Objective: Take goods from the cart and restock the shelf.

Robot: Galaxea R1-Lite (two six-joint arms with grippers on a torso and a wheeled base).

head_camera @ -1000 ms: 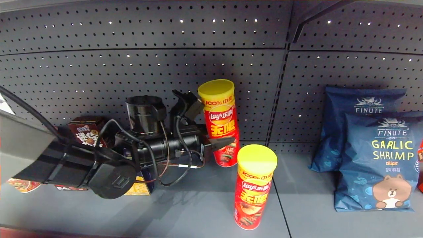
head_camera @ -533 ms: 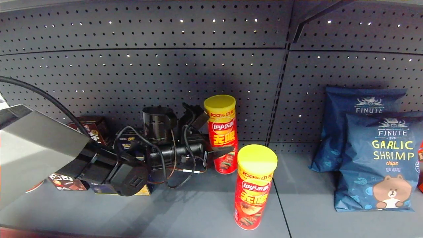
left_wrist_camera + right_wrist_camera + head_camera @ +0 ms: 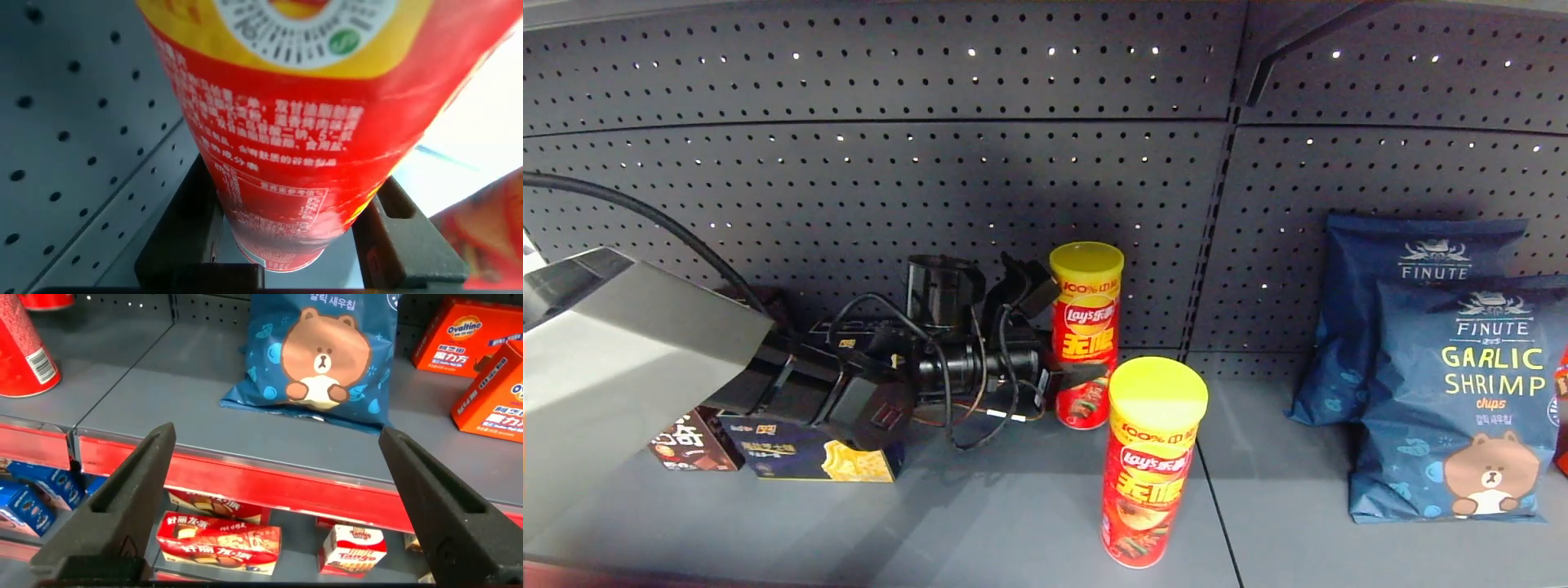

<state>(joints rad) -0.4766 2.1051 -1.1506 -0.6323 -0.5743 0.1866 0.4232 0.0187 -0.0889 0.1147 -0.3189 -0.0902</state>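
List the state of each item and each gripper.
rear chip can, upright, clamped by left gripper
left gripper, shut on rear chip can
front chip can, upright, free
right gripper, open, empty
blue chip bags, standing on end

Legible print on nearly every package, none of it quoted here. On the far can (image 3: 1085, 343) and the near can (image 3: 1147, 465): a yellow band of figures and characters under the lid, a round logo, big yellow characters beneath. On the far can's back: a block of small pale characters. On the front blue bag (image 3: 1462, 400) at right: a white crest and name, then yellow and orange words. On the rear blue bag (image 3: 1405, 269): the same crest and name. On the dark boxes (image 3: 809, 453) at left: pale characters. On the orange boxes (image 3: 458, 331), far right: a logo.
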